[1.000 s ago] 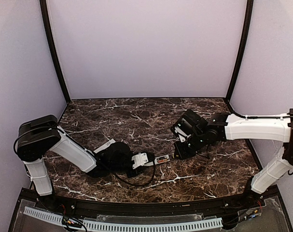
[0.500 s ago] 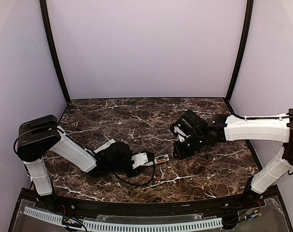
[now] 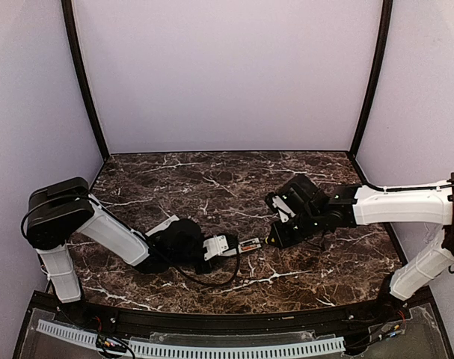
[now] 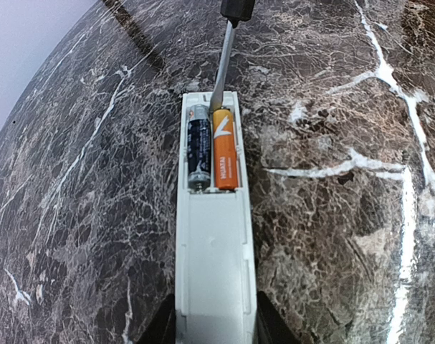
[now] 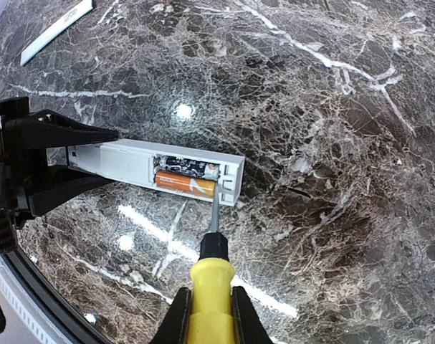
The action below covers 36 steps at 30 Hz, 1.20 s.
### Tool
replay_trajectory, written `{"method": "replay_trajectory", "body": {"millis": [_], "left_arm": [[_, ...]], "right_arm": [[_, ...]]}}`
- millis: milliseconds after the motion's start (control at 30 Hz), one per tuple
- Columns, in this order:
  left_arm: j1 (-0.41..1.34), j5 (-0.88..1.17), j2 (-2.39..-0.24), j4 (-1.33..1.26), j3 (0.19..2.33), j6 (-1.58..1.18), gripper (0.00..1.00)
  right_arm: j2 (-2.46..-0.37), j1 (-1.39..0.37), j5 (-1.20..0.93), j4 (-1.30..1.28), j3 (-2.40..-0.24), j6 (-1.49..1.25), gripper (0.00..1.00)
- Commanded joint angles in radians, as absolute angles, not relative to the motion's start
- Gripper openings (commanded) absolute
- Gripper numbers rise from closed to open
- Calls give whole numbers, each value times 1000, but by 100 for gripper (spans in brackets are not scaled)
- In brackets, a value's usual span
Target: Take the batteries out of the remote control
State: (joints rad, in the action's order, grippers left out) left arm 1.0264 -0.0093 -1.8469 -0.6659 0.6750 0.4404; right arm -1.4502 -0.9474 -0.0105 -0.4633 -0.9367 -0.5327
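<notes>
The white remote control [image 4: 213, 272] lies flat on the marble with its battery bay open. An orange battery [image 4: 225, 150] and a dark battery [image 4: 199, 147] sit side by side in the bay. My left gripper [image 4: 213, 333] is shut on the remote's closed end; it also shows in the top view [image 3: 225, 245]. My right gripper [image 5: 211, 315] is shut on a yellow-handled screwdriver [image 5: 211, 276]. The screwdriver's metal tip touches the end of the orange battery [image 5: 183, 184] at the remote's open end [image 5: 228, 183]. In the top view the right gripper [image 3: 275, 238] is just right of the remote [image 3: 249, 245].
The thin whitish cover strip [image 5: 56, 30] lies loose on the marble beyond the left arm, also in the top view [image 3: 161, 224]. Black frame posts and lilac walls enclose the table [image 3: 212, 187]. A cable loops below the left wrist [image 3: 212, 280].
My right arm has barely moved, with the screwdriver tip against the remote's open end. The left arm and the remote have stayed put.
</notes>
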Motion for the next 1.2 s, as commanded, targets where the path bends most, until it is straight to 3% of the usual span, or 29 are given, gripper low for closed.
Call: {"method": "replay_trajectory", "body": {"millis": [0,1167], "left_arm": [[1041,56,-1835,-615,689,455,0],[1040,64,-1844,-618,684,468,0]], "right_arm": [[-1481,-963,-202,-372,-891,-515,0],[-1527,-857,-705,-126,-749,-451,0]]}}
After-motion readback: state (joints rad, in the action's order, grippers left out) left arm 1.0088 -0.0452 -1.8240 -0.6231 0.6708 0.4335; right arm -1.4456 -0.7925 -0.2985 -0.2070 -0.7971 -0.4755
